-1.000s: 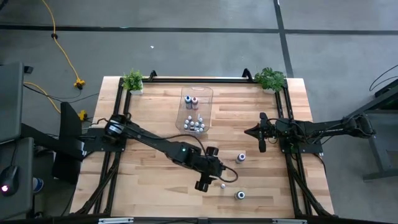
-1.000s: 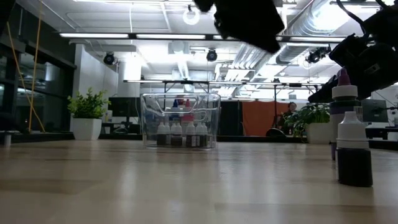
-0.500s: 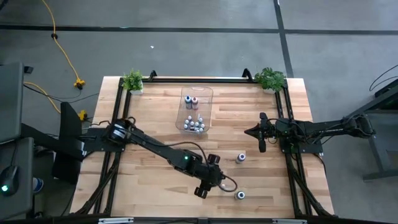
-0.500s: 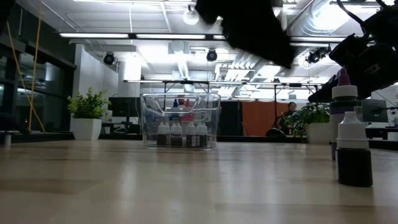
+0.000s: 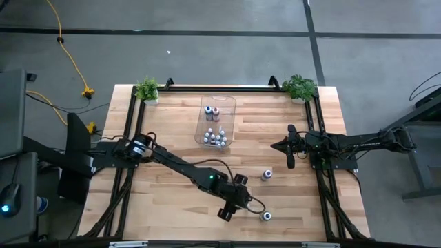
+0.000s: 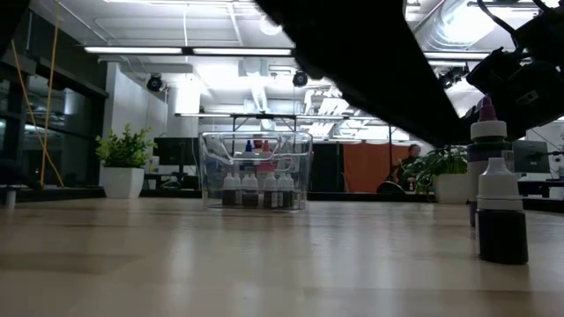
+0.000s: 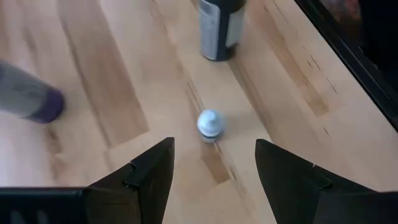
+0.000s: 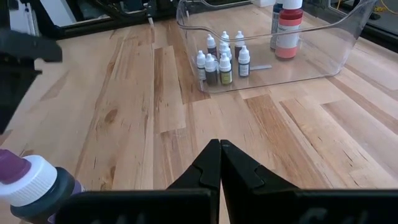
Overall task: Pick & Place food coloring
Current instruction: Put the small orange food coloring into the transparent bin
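A tiny food coloring bottle (image 7: 209, 124) with a white cap stands upright on the wood, just beyond my left gripper's (image 7: 214, 149) open fingers and between their lines; nothing touches it. In the high view my left gripper (image 5: 234, 207) hovers near the table's front edge. A dark bottle (image 7: 221, 28) (image 5: 267, 216) and a purple one (image 5: 267, 174) stand close by. The clear bin (image 5: 216, 122) at the far middle holds several more bottles (image 8: 221, 59). My right gripper (image 8: 219, 149) waits shut at the right side (image 5: 275, 146).
Two small potted plants (image 5: 147, 89) (image 5: 299, 86) stand at the far corners. A black frame rail (image 7: 348, 56) runs along the table's edge near the dark bottle. Bare wood lies between the bin and the loose bottles.
My left gripper has sunk and moved toward the table's near edge, closing in on the tiny white-capped bottle, its fingers still apart. In the low view the arm now fills more of the upper picture. The bottles have not moved.
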Robot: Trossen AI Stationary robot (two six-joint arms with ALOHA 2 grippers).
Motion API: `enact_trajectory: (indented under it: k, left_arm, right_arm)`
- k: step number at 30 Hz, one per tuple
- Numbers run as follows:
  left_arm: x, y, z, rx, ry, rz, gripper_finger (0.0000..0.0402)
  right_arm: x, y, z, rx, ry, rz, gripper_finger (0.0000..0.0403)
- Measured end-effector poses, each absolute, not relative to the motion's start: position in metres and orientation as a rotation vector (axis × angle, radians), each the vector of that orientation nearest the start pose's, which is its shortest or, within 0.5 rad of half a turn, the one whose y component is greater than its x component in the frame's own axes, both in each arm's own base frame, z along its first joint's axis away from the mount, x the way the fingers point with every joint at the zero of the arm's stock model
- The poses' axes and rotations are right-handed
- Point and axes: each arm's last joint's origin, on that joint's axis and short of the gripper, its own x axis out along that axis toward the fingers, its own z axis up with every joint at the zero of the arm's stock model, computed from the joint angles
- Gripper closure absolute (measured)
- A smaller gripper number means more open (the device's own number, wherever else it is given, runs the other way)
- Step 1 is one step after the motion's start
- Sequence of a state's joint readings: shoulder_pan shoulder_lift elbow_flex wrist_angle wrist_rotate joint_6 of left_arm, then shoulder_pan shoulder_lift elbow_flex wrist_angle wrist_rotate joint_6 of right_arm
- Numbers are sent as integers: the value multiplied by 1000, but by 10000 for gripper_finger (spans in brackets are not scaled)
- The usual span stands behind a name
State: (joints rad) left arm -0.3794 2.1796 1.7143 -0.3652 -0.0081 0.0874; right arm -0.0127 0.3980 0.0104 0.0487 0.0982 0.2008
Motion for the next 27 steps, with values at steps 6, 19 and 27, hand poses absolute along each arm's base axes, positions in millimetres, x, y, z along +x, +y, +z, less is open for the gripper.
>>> enact_trajectory:
  k: [6, 19, 27]
  left_arm:
    - [450, -180, 189, 238, 786, -403, 184]
    - [456, -183, 187, 225, 721, -434, 184]
    - [457, -183, 188, 227, 707, -423, 184]
  right_arm:
    - [117, -4, 137, 184, 327, -143, 402]
    - [117, -4, 137, 184, 326, -143, 402]
    - [117, -4, 137, 184, 326, -143, 402]
